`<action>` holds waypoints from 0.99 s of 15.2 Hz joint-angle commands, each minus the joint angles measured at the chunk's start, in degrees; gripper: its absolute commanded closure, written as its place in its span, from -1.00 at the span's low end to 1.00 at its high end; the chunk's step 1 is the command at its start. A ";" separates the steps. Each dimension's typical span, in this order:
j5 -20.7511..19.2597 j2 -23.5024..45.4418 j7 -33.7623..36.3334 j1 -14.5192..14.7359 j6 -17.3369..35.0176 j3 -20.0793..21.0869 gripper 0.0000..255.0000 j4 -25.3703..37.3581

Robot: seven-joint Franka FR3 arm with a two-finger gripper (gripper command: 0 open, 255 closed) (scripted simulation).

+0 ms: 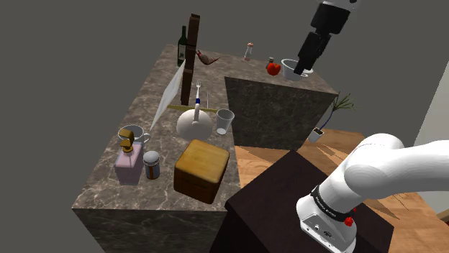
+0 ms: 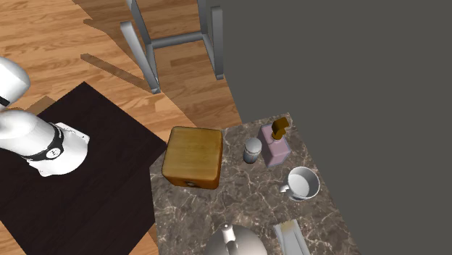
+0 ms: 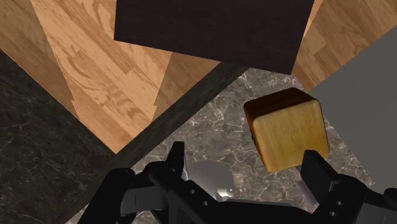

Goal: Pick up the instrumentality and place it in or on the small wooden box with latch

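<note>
The small wooden box (image 1: 202, 169) (image 2: 193, 156) (image 3: 289, 128) sits shut at the near edge of the marble counter (image 1: 108, 190), its latch facing the white dome. My gripper (image 1: 302, 72) (image 3: 245, 159) hangs high above the counter, open, with nothing between its fingers. Far below, a white dome with a knob (image 1: 194, 123) (image 3: 213, 179) rests on the counter beside the box and appears between my fingers. A slim white and blue tool (image 1: 198, 94) stands upright behind the dome. A white cup (image 1: 291, 68) appears right beside my fingers in the shoulder view; I cannot tell whether they touch.
Near the box stand a small jar (image 1: 151, 164) (image 2: 252, 151), a pink bottle (image 1: 129, 162) (image 2: 275, 146), a white mug (image 2: 303, 182) and a clear glass (image 1: 225, 121). At the back are a green bottle (image 1: 182, 46), a red fruit (image 1: 273, 68) and a shaker (image 1: 248, 51). The dark stand (image 1: 288, 208) adjoins the counter.
</note>
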 commanded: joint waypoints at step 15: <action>5.92 14.02 11.88 2.80 22.66 13.86 -1.00 -7.32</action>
